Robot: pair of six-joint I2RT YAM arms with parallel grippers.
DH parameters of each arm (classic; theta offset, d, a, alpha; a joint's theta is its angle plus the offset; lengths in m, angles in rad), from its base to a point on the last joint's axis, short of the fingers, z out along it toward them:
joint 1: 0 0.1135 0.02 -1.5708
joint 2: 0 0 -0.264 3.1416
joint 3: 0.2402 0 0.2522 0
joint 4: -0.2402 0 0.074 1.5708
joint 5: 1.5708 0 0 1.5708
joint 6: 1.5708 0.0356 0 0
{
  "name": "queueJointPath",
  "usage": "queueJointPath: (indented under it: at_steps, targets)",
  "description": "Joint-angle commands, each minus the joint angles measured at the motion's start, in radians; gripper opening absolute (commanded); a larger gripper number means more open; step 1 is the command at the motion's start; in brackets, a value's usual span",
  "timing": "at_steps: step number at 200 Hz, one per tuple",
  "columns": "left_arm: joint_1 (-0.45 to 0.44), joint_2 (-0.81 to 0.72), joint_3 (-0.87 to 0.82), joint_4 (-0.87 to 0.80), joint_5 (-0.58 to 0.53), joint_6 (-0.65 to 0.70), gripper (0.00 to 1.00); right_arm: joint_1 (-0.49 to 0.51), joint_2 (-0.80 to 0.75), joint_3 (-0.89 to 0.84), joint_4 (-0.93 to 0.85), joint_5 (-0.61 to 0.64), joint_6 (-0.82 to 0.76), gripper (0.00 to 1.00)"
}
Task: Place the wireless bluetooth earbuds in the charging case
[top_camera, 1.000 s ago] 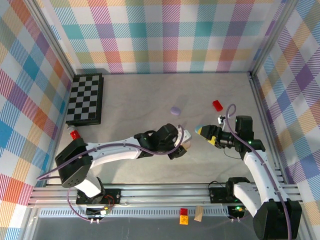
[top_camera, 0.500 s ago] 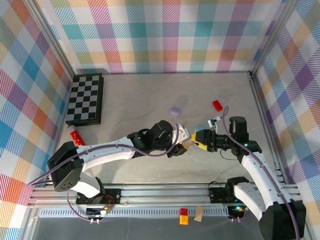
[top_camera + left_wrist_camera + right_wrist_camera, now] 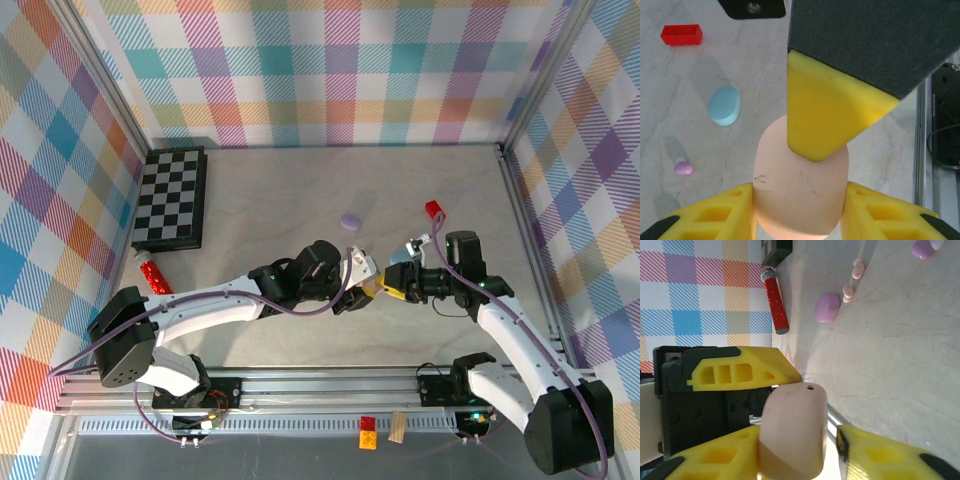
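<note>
Peach charging case (image 3: 800,195), held over mid-table, clamped between the fingers of the left gripper (image 3: 363,286). The left arm reaches low from its base toward centre-right. The right gripper (image 3: 388,289) faces it head-on, its arm bent inward. Its jaws straddle the same case, one pad touching and a sliver of gap at the other, so a grip cannot be told. Two pink earbuds (image 3: 857,269) lie on the table (image 3: 280,200) beside a lilac case (image 3: 827,306), well apart from both grippers.

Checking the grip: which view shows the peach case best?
Left wrist: the case is large and centred, broad face showing, clamped in the left gripper. Right wrist shows one end, with a small hole. Top external: tiny, mostly hidden.
</note>
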Motion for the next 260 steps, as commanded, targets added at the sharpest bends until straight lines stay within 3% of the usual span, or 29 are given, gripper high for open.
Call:
queueJointPath:
  at_steps: [1, 19, 45, 59, 84, 114, 137, 189, 260]
  targets:
    - [0.008, -0.033, -0.016, 0.035, -0.001, 0.022, 0.41, 0.004, 0.006, 0.015, 0.037, 0.002, 0.021, 0.31]
    - [0.008, -0.037, -0.020, 0.044, -0.008, 0.021, 0.42, 0.004, 0.000, 0.020, 0.048, -0.010, 0.029, 0.22]
    - [0.010, -0.053, -0.046, 0.112, 0.005, -0.005, 0.46, 0.004, -0.012, 0.016, 0.094, -0.023, 0.062, 0.18]
    - [0.013, -0.070, -0.067, 0.163, 0.012, -0.021, 0.54, 0.002, -0.017, 0.010, 0.134, -0.037, 0.088, 0.16]
    - [0.021, -0.122, -0.134, 0.299, 0.016, -0.056, 0.79, -0.014, -0.027, 0.002, 0.224, -0.066, 0.151, 0.16]
    - [0.056, -0.164, -0.299, 0.638, 0.054, -0.101, 0.89, -0.054, -0.018, -0.051, 0.482, -0.132, 0.336, 0.16]
    - [0.075, -0.147, -0.411, 0.933, 0.073, -0.097, 0.89, -0.058, -0.020, -0.081, 0.642, -0.148, 0.453, 0.16]
    - [0.091, -0.019, -0.524, 1.380, 0.010, -0.072, 0.90, -0.059, 0.006, -0.144, 1.009, -0.135, 0.725, 0.13]
    - [0.114, 0.054, -0.425, 1.372, 0.170, -0.041, 0.80, -0.053, -0.024, -0.141, 1.082, -0.113, 0.830, 0.14]
